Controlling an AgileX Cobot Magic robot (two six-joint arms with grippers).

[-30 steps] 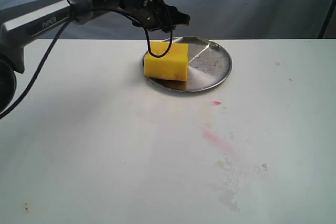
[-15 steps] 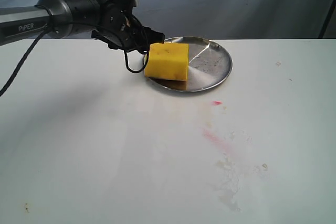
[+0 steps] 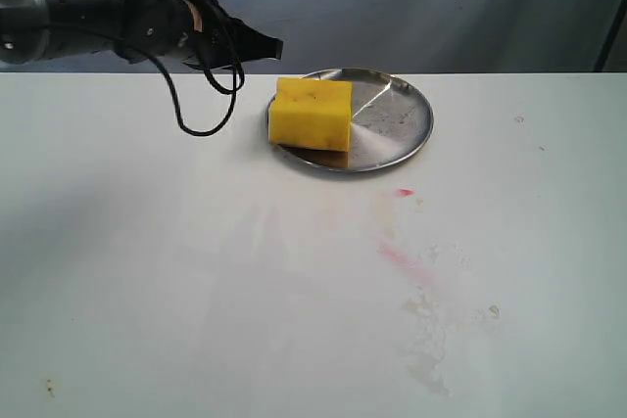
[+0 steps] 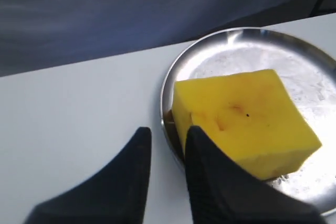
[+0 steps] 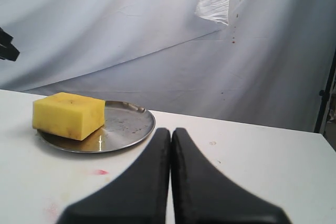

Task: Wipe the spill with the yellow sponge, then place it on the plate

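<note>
Yellow sponge (image 3: 312, 113) sat on the plate (image 3: 397, 119), on its 9 o'clock side, w/ the near-left corner hanging a bit over the rim. Left gripper (image 4: 169, 129) hovered at approx 10 o'clock from the sponge, clear of it, fingers only a narrow gap apart and holding nothing. Right gripper (image 5: 171, 130) was pressed closed, empty, well above the table (image 3: 147, 242), pointing at the plate.

Spill (image 3: 385, 210) – just a faint pink smear and tan patches by a tiny red dot, so the task looked about done.

Risk: the left arm's slack cable loop (image 3: 201, 115) dangled near the sponge; a swing toward 3 o'clock could prob. snag the overhanging corner and tip the sponge off the rim.

Room: the table's far edge ran just behind the plate at 12 o'clock – little margin there. Wide bare surface lay toward 6–9 o'clock, the safer way out.
</note>
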